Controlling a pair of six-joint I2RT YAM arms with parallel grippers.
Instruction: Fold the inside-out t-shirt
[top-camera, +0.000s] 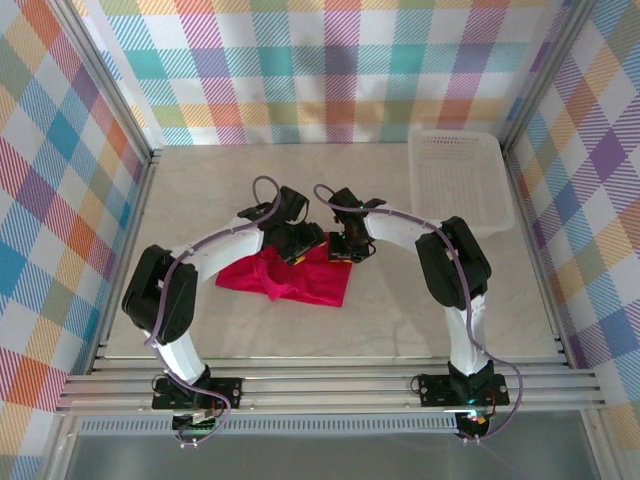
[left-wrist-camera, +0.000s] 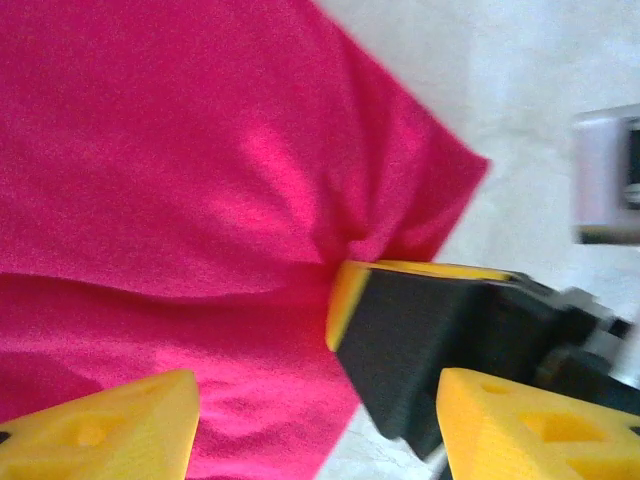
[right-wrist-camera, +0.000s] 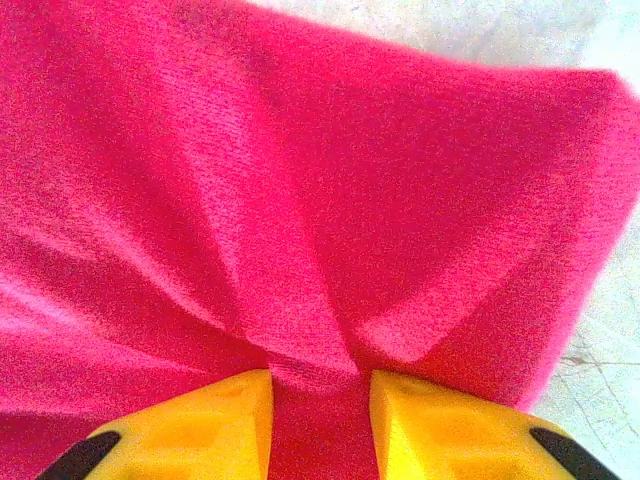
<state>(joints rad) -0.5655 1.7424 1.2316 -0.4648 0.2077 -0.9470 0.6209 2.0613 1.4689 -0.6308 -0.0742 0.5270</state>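
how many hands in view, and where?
2. The left hand is open over the t-shirt near its far edge. The right hand is beside it, shut on a pinch of the cloth.

Setting: a robot test cell in a lab, not a home or shop.

Evidence:
- A left arm (top-camera: 165, 290) and a right arm (top-camera: 455, 265) are bolted to metal rails (top-camera: 330, 385) at the near edge of a pale table (top-camera: 200, 190).
- Aluminium frame posts (top-camera: 113, 85) box the table in on three sides.
- Printed plaid panels (top-camera: 330, 70) serve as walls.
- Loose cables (top-camera: 262, 183) run along both arms.
- A white plastic basket (top-camera: 460, 180) sits at the far right corner.
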